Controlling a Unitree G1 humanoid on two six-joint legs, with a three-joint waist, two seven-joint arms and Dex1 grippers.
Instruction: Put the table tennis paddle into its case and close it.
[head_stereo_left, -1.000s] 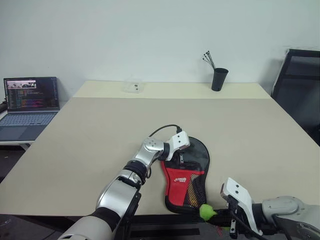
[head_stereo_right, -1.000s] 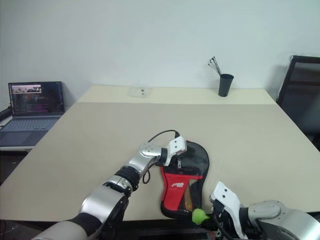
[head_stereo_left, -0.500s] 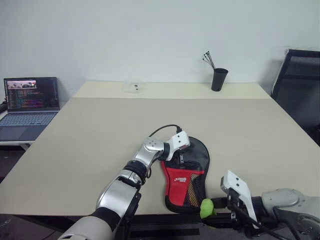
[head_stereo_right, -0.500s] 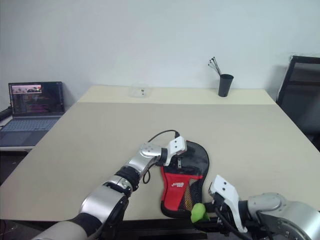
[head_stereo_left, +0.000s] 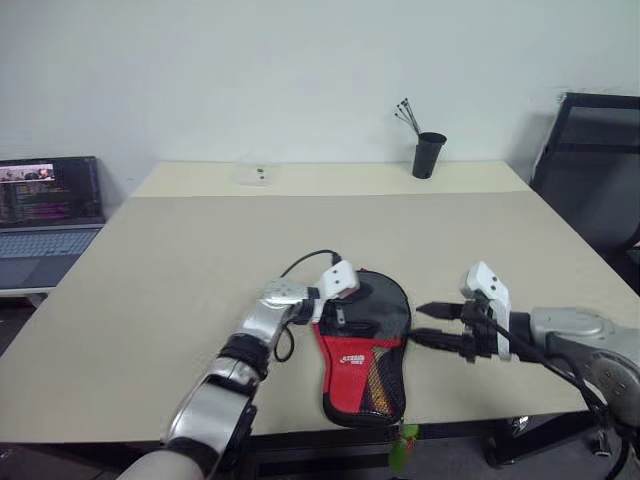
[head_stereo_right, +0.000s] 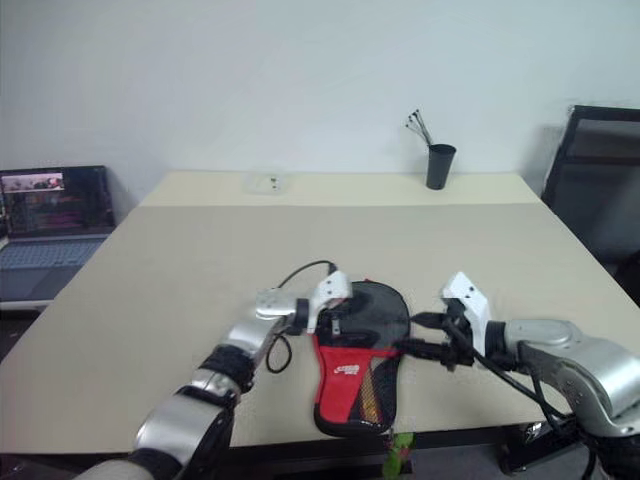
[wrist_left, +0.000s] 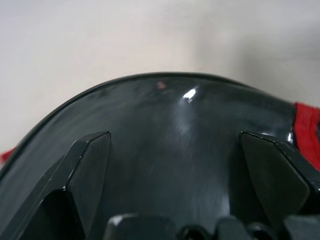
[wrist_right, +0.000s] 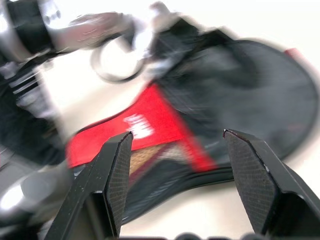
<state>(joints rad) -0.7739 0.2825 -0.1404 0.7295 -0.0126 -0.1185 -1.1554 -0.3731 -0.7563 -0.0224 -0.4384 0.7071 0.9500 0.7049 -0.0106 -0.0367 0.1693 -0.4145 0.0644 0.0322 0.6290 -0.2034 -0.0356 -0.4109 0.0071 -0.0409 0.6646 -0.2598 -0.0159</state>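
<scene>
The case lies flat near the front edge of the beige table, its rounded black end pointing away from the robot and its red panel with mesh pocket toward the table edge; through the mesh something tan shows, too small to identify; the table tennis paddle itself cannot be made out apart from the case, though the left wrist view shows a glossy black curved surface with red at its rim, and whether that is paddle rubber or case fabric I cannot tell. The left gripper rests over the case's upper left rim, its two fingers spread wide with nothing clasped between them; a black cable loops from its wrist. The right gripper hovers just beside the case's right edge, pointing toward it, jaws parted and empty; its wrist view is smeared, so the case's logo is unreadable. One small green charm hangs from the case's near end, down in front of the table's front edge. Farther off: one black cup holding thin sticks near the back edge; one small clear object at the back, too faint to name; one open laptop on a side surface to the left; one dark chair at the right.
</scene>
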